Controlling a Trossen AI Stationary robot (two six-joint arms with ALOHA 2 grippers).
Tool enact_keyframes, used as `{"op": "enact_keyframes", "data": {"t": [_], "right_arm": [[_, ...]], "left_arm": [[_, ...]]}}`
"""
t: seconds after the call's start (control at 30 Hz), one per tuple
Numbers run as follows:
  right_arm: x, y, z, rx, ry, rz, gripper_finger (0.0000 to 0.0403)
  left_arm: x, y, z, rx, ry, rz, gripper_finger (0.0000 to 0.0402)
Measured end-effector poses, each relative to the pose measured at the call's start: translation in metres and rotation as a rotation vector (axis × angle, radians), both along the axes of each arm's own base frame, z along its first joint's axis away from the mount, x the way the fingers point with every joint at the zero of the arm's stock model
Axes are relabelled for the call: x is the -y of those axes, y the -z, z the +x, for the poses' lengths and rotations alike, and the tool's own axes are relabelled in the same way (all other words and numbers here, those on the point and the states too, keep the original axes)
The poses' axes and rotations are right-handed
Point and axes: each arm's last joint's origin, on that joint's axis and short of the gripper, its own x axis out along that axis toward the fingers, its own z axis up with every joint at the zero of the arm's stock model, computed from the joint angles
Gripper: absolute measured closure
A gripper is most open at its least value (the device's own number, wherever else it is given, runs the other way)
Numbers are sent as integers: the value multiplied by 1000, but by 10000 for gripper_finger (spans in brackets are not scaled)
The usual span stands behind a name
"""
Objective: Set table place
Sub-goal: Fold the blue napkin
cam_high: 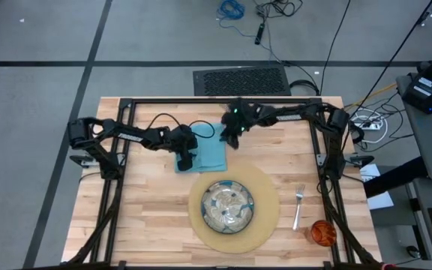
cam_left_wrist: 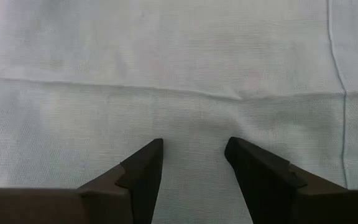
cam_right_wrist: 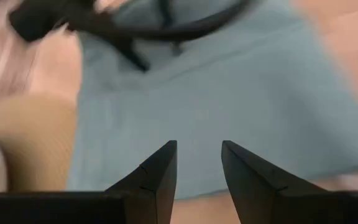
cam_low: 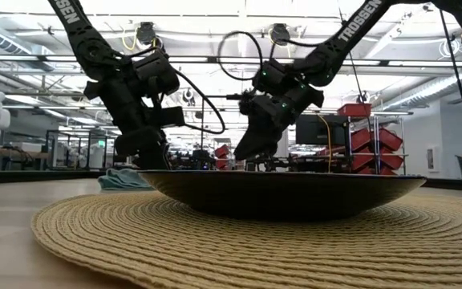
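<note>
Woven placemat (cam_low: 215, 237) covers part of the pale desk (cam_high: 148, 217); both end effectors, left (cam_left_wrist: 193, 152) and right (cam_right_wrist: 199, 155), hover spread above the teal napkin (cam_high: 212, 154); shelving behind.

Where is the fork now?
In the high view, the fork lies on the table, right of the placemat, with the orange cup nearby.

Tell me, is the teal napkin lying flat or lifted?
Flat: the napkin lies spread on the table, with the left gripper open and low over it.
</note>
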Motion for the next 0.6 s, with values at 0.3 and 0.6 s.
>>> {"op": "enact_keyframes", "data": {"t": [0.3,0.6], "right_arm": [[21,2,-10,-71,244,-39,284],[8,1,-3,-70,234,-14,284]], "left_arm": [[7,1,0,-31,11,-17,223],[20,3,0,-72,46,-9,224]]}}
